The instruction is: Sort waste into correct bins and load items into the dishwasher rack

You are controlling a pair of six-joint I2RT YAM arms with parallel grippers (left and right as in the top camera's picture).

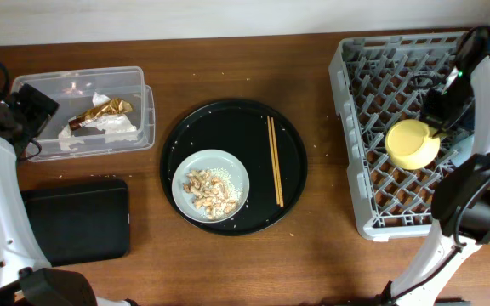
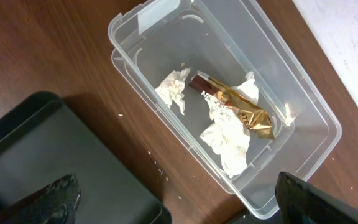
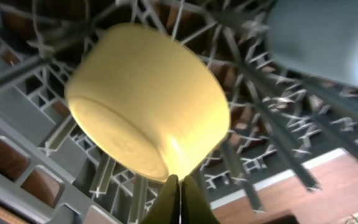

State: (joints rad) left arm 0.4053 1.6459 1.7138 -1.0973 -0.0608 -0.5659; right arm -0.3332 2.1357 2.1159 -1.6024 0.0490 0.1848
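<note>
Small yellow bowl [image 1: 413, 143] lies tilted on its side among the upright pegs of the grey plastic dishwasher rack [image 1: 356, 127], toward its left side. It is smooth, round and matte. The right claw [image 3: 178, 186] has its fingers drawn together at the bowl's side, apparently touching it, though the close view blurs the contact. Open lattice lies free to the bowl's left and near side.

The left claw [image 2: 176, 193] hangs with its fingers wide apart over the near rim of the clear tub [image 1: 147, 119], just beside the flat black tray [image 1: 79, 221]. In the tub lie the shiny gold-and-brown wrapper [image 2: 235, 106] and crumpled white napkins [image 2: 229, 140].

Mid-desk [image 1: 313, 263], the round black tray [image 1: 292, 161] carries the grey-green plate [image 1: 228, 166] of crumbly food scraps [image 1: 209, 191]. The thin wooden chopsticks [image 1: 275, 161] lie side by side to its right. Bare wood separates tray and rack.
</note>
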